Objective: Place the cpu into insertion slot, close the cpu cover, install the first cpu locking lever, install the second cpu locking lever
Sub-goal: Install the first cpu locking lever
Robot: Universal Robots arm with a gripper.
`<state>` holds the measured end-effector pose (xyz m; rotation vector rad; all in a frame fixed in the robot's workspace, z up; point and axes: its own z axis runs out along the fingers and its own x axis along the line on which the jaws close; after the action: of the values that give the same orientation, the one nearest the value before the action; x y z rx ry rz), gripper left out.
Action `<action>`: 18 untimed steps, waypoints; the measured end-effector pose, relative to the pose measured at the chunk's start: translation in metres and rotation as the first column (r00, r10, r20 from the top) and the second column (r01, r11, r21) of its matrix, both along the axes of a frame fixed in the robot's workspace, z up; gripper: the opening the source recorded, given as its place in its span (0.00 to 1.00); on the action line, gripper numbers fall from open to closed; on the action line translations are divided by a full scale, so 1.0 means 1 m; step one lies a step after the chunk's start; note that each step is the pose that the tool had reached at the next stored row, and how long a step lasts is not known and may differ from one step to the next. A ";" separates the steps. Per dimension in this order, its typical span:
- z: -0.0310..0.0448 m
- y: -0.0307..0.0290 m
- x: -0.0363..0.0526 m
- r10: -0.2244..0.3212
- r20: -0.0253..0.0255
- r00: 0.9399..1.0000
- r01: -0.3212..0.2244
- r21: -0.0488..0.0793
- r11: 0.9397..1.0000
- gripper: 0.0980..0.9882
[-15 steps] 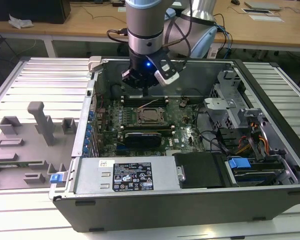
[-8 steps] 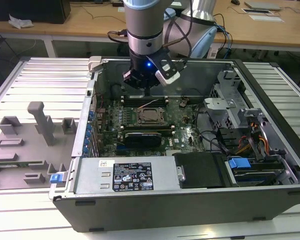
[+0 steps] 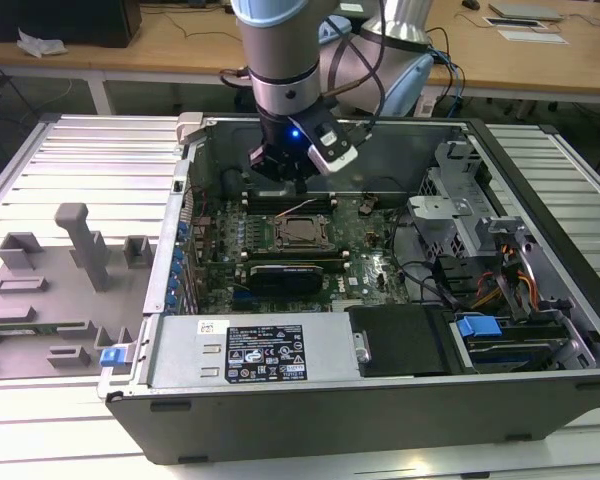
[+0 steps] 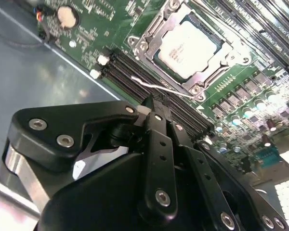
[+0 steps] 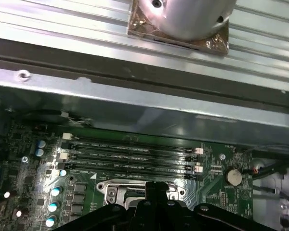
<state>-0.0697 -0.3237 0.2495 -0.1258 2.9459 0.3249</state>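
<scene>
In the exterior view you have one robot arm. Its one black hand (image 3: 285, 175) hangs inside one open dark grey computer case (image 3: 380, 420), just past the far side of the one square, dark-framed insertion slot (image 3: 302, 233) on the green circuit board (image 3: 375, 265). One long black card (image 3: 295, 271) lies on the slot's near side. One grey moulded fixture tray (image 3: 40, 290) sits on the slatted metal desk (image 3: 80, 150) at the exterior view's left.

In the second wrist view your hand (image 4: 152, 102) has its fingers pressed together, gripping nothing. One small square cpu (image 4: 190, 45) with a pale silver-grey top sits in the slot. One thin silvery cpu cover (image 4: 209, 72) lies flat around it. One thin silvery wire lever (image 4: 159, 86) rests beside the cover.

In the first wrist view you can count four long black memory slots (image 5: 130, 153) and one round coin battery (image 5: 233, 177).
</scene>
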 end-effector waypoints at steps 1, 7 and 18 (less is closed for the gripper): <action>-0.0022 0.0000 0.0000 -0.029 0.000 1.000 0.029 0.000 1.000 0.01; -0.0136 0.0003 0.0000 -0.052 0.000 0.999 0.052 0.000 0.999 0.01; -0.0254 0.0136 -0.0004 -0.050 0.033 0.998 0.050 0.001 0.999 0.01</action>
<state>-0.0701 -0.3101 0.2241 -0.0571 2.9109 0.3124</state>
